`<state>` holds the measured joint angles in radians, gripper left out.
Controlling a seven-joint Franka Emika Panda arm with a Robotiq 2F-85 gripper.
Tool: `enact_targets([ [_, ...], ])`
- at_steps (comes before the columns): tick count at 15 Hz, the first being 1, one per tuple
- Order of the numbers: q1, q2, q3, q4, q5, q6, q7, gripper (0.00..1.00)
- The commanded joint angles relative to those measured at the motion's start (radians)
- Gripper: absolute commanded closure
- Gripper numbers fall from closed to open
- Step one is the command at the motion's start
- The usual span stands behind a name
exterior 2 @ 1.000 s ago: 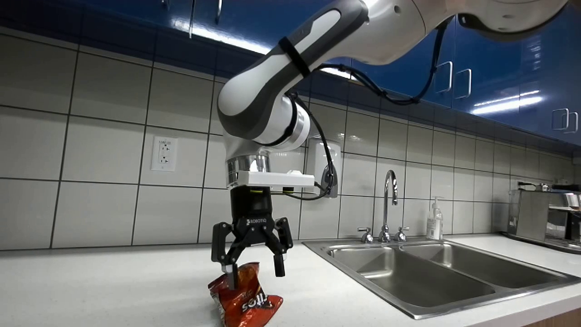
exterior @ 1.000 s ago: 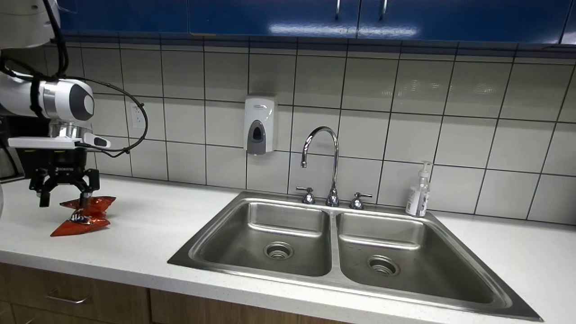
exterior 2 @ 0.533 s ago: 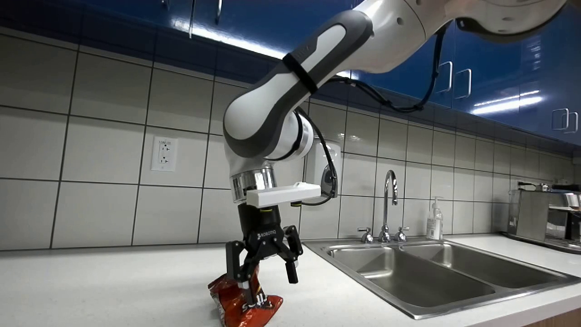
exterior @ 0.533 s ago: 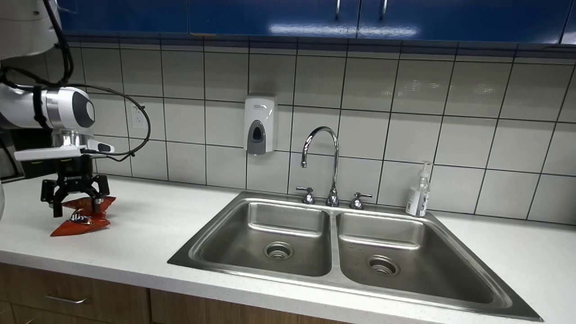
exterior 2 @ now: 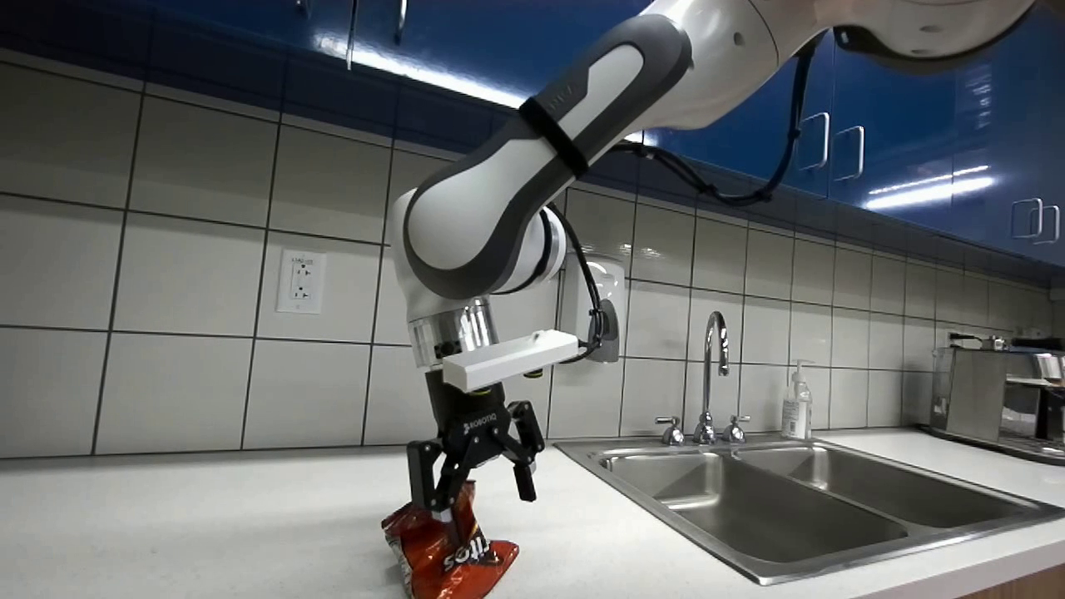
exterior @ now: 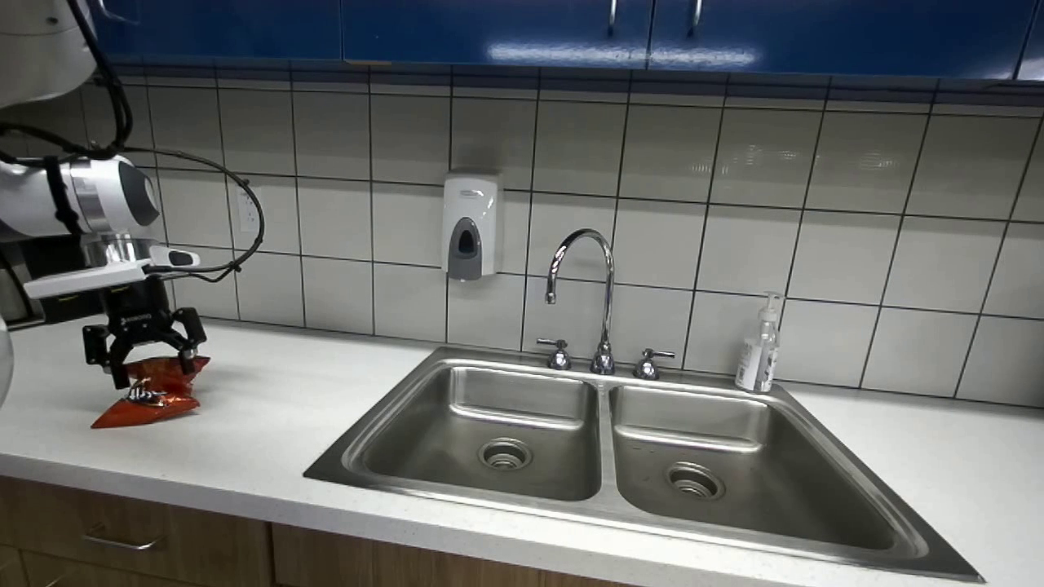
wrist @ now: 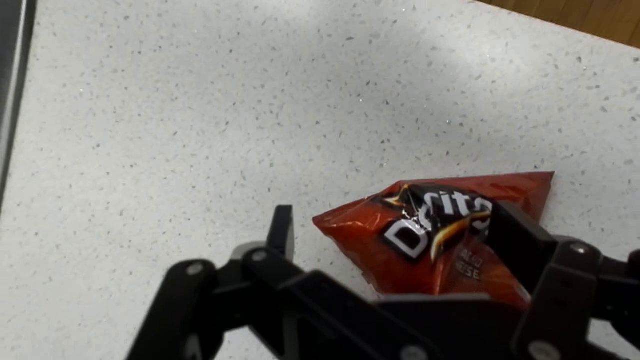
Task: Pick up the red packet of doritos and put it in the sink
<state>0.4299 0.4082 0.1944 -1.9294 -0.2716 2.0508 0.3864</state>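
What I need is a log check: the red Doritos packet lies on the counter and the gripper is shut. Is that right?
No: the gripper is open, its fingers spread apart in the wrist view. The red Doritos packet does lie on the counter.

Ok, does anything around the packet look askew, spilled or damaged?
No spill or tear shows. The gripper, open, looks slightly tilted in both exterior views and off centre for grasping: in the wrist view one finger overlaps the red packet of doritos while the other sits beyond its corner, over the counter.
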Motion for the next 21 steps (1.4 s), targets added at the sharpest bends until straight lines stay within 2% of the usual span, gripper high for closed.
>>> enact_targets([
  [1,0.013,-0.011,-0.001,-0.008,-0.009,0.025,0.037,0.0],
  [4,0.01,-0.01,-0.003,-0.019,-0.002,0.049,0.036,0.01],
  [5,0.009,-0.011,-0.003,-0.023,-0.002,0.057,0.036,0.11],
  [6,0.01,-0.01,-0.004,-0.025,-0.004,0.063,0.036,0.26],
  [7,0.011,-0.009,-0.004,-0.026,-0.005,0.067,0.036,0.29],
  [8,0.012,-0.009,-0.005,-0.027,-0.006,0.068,0.036,0.36],
  [11,0.013,-0.005,-0.006,-0.028,-0.009,0.07,0.034,0.61],
  [16,0.016,0.009,-0.006,-0.02,-0.012,0.059,0.028,0.98],
  [21,0.019,0.018,-0.005,-0.015,-0.012,0.069,0.025,1.0],
])
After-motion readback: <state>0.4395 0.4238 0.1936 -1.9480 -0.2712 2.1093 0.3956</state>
